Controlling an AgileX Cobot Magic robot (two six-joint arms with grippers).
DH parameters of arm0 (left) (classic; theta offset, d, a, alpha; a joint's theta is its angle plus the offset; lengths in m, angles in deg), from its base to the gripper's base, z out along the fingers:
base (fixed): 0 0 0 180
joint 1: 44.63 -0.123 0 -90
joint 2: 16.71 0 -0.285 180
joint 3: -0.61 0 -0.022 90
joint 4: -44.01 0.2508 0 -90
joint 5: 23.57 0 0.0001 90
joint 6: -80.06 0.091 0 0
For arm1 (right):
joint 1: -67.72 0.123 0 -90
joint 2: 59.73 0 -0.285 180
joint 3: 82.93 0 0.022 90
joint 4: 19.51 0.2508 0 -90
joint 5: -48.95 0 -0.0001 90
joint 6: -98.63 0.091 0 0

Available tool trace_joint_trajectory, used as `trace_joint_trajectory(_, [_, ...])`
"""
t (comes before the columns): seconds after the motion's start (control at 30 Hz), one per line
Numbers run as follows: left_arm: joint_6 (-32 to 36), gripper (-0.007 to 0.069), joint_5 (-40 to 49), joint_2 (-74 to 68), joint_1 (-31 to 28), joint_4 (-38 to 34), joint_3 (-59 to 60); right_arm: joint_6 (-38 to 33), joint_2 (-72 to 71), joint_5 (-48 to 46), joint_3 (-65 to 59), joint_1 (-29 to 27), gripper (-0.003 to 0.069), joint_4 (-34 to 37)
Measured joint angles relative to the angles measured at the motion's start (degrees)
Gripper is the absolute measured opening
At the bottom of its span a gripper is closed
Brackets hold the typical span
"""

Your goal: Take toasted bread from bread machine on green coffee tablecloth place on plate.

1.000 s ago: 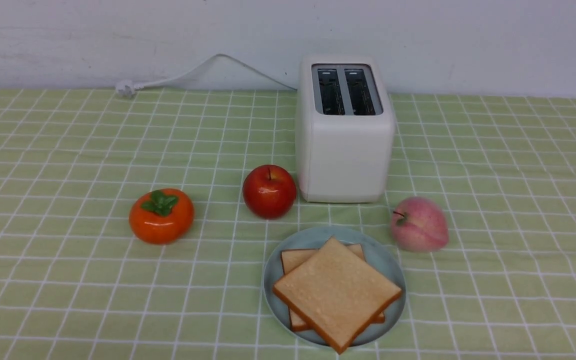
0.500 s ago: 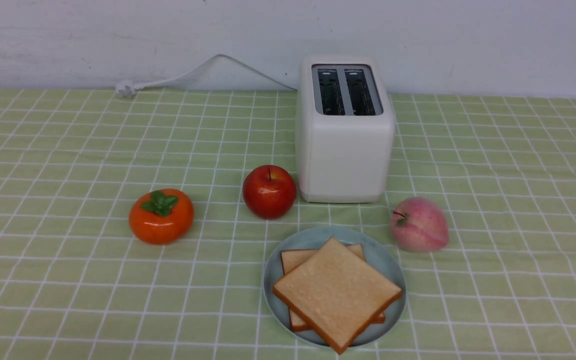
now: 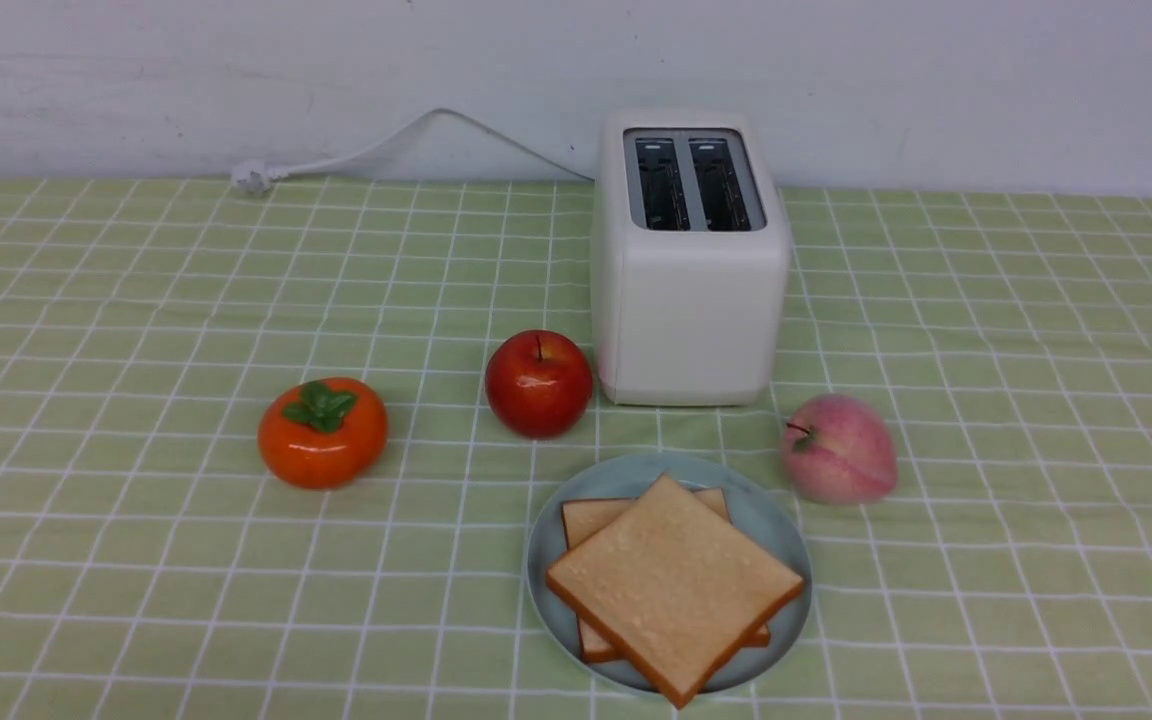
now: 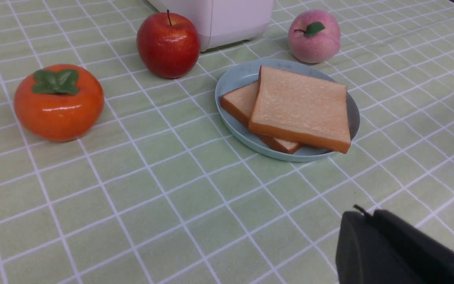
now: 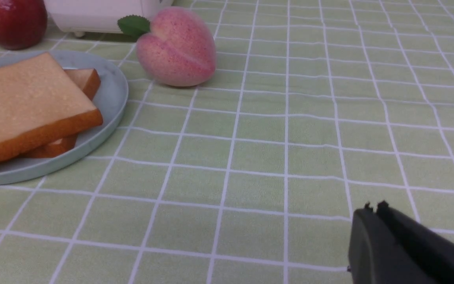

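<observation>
Two toasted bread slices lie stacked on the pale blue-grey plate (image 3: 771, 520) at front centre: the top slice (image 3: 674, 582) sits askew over the lower one (image 3: 591, 517). The white bread machine (image 3: 688, 300) stands behind the plate with both slots empty. All rest on the green coffee tablecloth (image 3: 136, 560). Neither gripper shows in the front view. My left gripper (image 4: 363, 215) is shut and empty, hovering over bare cloth short of the plate (image 4: 233, 79). My right gripper (image 5: 373, 208) is shut and empty, over cloth well to the side of the plate (image 5: 112, 98).
A red apple (image 3: 538, 382) sits left of the bread machine, an orange persimmon (image 3: 322, 432) further left, and a pink peach (image 3: 838, 447) right of the plate. The white cord and plug (image 3: 254, 178) lie at the back left by the wall.
</observation>
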Motion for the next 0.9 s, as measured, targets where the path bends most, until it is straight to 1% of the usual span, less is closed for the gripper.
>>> trace_joint_trajectory(0.13, [0.0,0.0022,-0.58,0.0,0.0,0.37,0.29,0.0,0.0,0.0,0.0,0.0,0.0002,0.0])
trace_joint_trajectory(0.17, [0.0,0.0022,-1.53,0.18,-0.12,1.41,1.09,0.0,0.0,-0.06,0.0,0.0,0.0004,0.0])
trace_joint_trajectory(0.27, [-0.84,0.0006,-3.55,1.47,-2.29,2.2,2.45,0.0,0.0,-0.06,0.0,0.0,0.0006,0.0])
trace_joint_trajectory(0.3, [-2.09,-0.0013,-5.48,3.84,-5.6,2.48,3.99,0.0,0.0,-0.06,0.0,0.0,0.001,0.0])
trace_joint_trajectory(0.33, [-2.54,-0.0013,-6.37,5.57,-8.08,2.54,4.99,0.0,0.0,-0.06,0.0,0.0,0.0012,0.0])
trace_joint_trajectory(0.4, [-2.87,-0.0013,-7.29,7.53,-11.17,2.54,6.46,0.0,0.0,-0.06,0.0,0.0,0.0013,0.0])
trace_joint_trajectory(0.47, [-3.36,-0.0013,-8.9,12.84,-17.8,2.52,10.17,0.0,0.0,-0.06,0.0,0.0,0.0014,0.0])
trace_joint_trajectory(0.53, [-4.15,-0.0013,-9.68,15.56,-22.14,2.32,14.14,0.0,0.0,-0.06,0.0,0.0,0.0014,0.0])
trace_joint_trajectory(0.57, [-4.15,-0.0013,-9.68,15.64,-22.49,2.32,14.14,0.0,0.0,-0.06,0.0,0.0,0.0014,0.0])
trace_joint_trajectory(0.6, [-5.59,-0.0013,-10.39,16.11,-24.92,2.32,17.95,0.0,0.0,-0.11,0.0,0.0,0.0015,0.0])
trace_joint_trajectory(0.77, [-10.07,-0.0013,-6.65,16.14,-26.33,2.44,20.5,0.0,0.0,-0.22,0.06,0.0,0.0019,0.0])
trace_joint_trajectory(0.8, [-12.02,-0.0013,-5.66,16.14,-26.32,2.45,20.57,0.0,0.0,-0.24,0.06,0.0,0.002,0.0])
trace_joint_trajectory(0.9, [-14.21,-0.0013,-5.71,16.14,-26.32,2.39,20.57,0.0,0.0,-0.28,0.06,0.0,0.0021,0.0])
